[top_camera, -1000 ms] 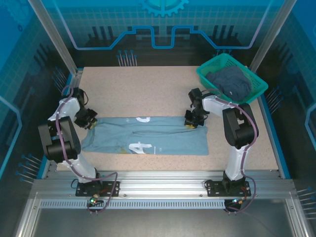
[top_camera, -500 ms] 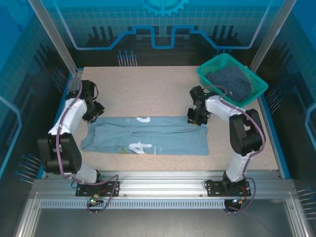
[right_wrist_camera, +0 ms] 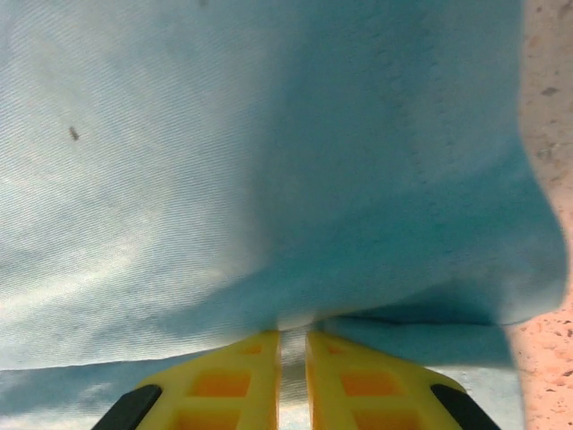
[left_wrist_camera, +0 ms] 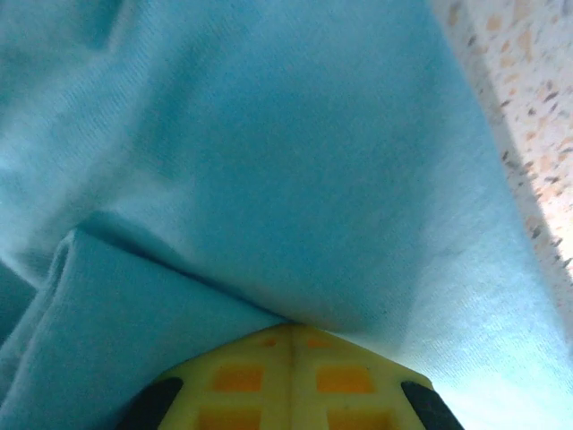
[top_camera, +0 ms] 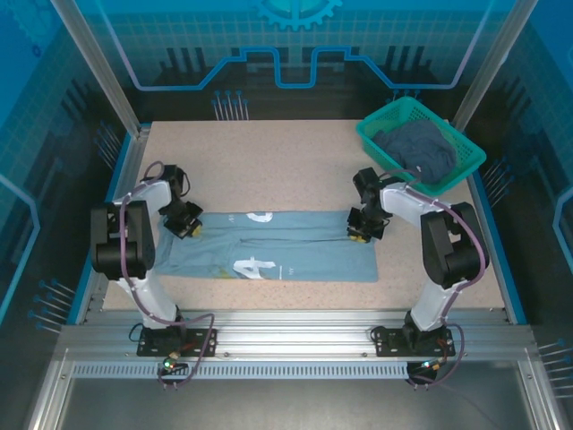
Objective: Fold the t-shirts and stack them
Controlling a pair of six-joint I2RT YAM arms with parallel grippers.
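Speckled beige table (top_camera: pixel 269 161), blue-panelled enclosure. Pale tee (top_camera: pixel 286 255) spans both grippers — white print illegible. Left gripper (top_camera: pixel 185 226) and right gripper (top_camera: pixel 361 233) each pinch a far corner, left fingers closed, right part open. Dark tee (top_camera: pixel 416 148) lies in the basket (top_camera: pixel 383 116) beyond the right gripper.

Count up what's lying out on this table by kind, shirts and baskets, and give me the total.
T-shirts: 2, the pale t-shirt spread out, the dark t-shirt bunched in the basket
Baskets: 1, green mesh
Total: 3
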